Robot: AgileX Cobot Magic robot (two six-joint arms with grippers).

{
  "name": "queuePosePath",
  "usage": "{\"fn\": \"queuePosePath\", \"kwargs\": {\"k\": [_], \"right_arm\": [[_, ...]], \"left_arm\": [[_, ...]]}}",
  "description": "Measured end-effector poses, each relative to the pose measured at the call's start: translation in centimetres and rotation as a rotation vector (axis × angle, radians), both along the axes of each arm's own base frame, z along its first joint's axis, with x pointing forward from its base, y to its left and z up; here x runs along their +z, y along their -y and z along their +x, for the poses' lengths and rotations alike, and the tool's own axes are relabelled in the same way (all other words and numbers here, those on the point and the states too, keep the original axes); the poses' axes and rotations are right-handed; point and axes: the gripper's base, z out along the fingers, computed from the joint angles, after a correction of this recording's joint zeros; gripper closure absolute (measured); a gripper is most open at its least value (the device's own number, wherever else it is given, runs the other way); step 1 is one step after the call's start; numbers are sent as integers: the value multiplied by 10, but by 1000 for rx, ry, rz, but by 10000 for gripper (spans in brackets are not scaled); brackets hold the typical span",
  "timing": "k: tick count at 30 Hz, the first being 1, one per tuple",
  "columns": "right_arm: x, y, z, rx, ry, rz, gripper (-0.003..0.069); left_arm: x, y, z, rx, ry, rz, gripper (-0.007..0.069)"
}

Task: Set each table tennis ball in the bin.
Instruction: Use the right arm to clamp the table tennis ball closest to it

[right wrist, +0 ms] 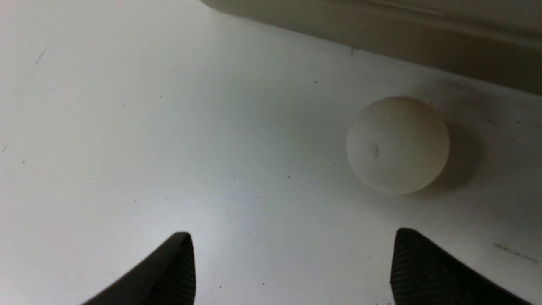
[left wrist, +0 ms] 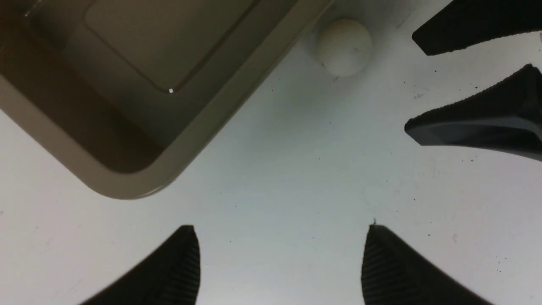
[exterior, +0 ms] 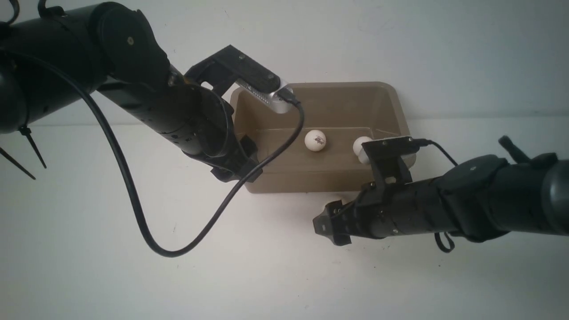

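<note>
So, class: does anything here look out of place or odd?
Yes: one small matte white ball lies on the table just outside the rectangular taupe plastic bin, while other balls sit inside. Nothing looks damaged.

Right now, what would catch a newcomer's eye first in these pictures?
The brown bin at the far side of the white table, with a logo-printed ball on its floor. The black left arm and right arm lean in from either side. A stray ball lies on the table beside the bin's wall, ahead of the open right hand.
</note>
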Motion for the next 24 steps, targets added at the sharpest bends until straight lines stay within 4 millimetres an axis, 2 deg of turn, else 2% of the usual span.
{"fn": "queuePosePath", "kwargs": {"k": [9,15,24], "right_arm": [[-1,4,4,-44,30,-34,101],[-11,6,8,-67,28,-67,101],[-14,-4,26,-69,42,-56,101]], "left_arm": [[0,0,0,0,0,0,167],[0,0,0,0,0,1,167],[0,0,0,0,0,1,167]]}}
